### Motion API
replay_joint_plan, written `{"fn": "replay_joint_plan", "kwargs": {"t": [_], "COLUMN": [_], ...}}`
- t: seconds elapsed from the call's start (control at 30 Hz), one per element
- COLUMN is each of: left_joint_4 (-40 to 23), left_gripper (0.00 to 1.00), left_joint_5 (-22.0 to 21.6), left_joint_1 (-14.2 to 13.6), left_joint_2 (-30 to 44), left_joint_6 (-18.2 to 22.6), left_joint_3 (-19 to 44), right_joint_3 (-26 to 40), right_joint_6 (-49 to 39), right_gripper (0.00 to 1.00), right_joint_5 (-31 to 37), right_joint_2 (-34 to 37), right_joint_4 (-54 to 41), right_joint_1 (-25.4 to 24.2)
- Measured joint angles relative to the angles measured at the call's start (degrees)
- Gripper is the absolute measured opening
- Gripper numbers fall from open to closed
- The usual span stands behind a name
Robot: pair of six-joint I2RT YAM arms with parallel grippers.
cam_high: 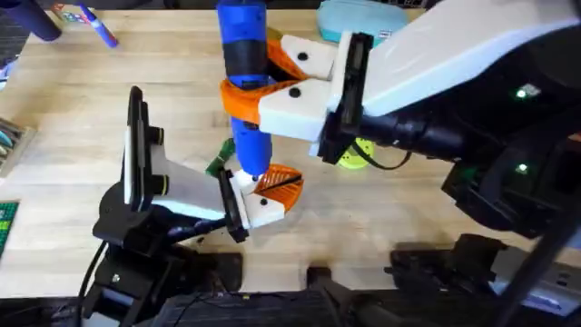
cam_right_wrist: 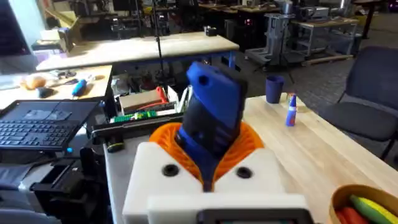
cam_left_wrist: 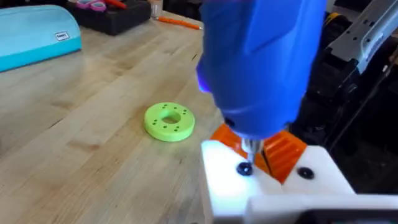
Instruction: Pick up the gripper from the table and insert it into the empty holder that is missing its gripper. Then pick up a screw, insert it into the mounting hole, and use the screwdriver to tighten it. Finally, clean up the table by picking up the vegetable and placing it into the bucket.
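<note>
Clamped jaws first: the right gripper (cam_high: 272, 86) squeezes the blue screwdriver (cam_high: 243, 54) between its orange pads, holding it upright over the holder (cam_high: 182, 186). The left arm's own jaws are closed. Going left to right from the holder's black frame: its white body, then the black clamp plate, then the small gripper (cam_high: 268, 195) seated at its tip, orange pad outward. The driver's bit (cam_left_wrist: 250, 149) comes down onto a dark screw (cam_left_wrist: 244, 168) in the white mount. The dark-green vegetable (cam_high: 219, 163) lies just behind the holder; the lime-green disc (cam_left_wrist: 169, 120) sits farther right. Tightening well probably means keeping the bit square and centred, pressing lightly, and letting the holder stay steady.
</note>
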Motion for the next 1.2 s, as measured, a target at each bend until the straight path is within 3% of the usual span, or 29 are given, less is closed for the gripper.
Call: {"fn": "replay_joint_plan", "kwargs": {"t": [1.2], "left_joint_4": [0.00], "left_gripper": [0.011], "left_joint_5": [0.01], "left_joint_1": [0.00], "left_joint_2": [0.00], "left_joint_6": [0.00], "left_joint_3": [0.00], "right_joint_3": [0.00], "right_joint_6": [-0.22], "right_gripper": [0.041], "right_joint_5": [0.02], "right_joint_2": [1.03], "right_joint_4": [1.16], "right_joint_1": [0.00]}}
